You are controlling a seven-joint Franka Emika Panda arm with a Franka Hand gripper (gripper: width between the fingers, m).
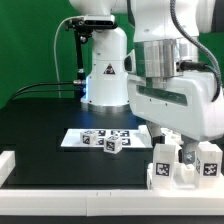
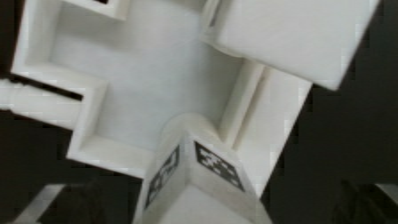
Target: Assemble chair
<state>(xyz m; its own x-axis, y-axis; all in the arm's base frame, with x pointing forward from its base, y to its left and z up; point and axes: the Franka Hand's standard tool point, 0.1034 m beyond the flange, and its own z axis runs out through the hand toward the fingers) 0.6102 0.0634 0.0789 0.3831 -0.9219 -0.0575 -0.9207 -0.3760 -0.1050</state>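
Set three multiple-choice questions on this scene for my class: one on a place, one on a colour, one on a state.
1. Where does the small tagged block lie?
A on the robot's base
B at the front edge of the marker board
C on the border rail

2. What colour is the table top?
A black
B red
C yellow

3. How is the gripper placed?
A raised far above the table top
B over the marker board
C low over the chair part

Answers:
1 B: the block sits against the board's near edge.
2 A: the bare surface is black.
3 C: the fingers reach down to the white part at the exterior view's right.
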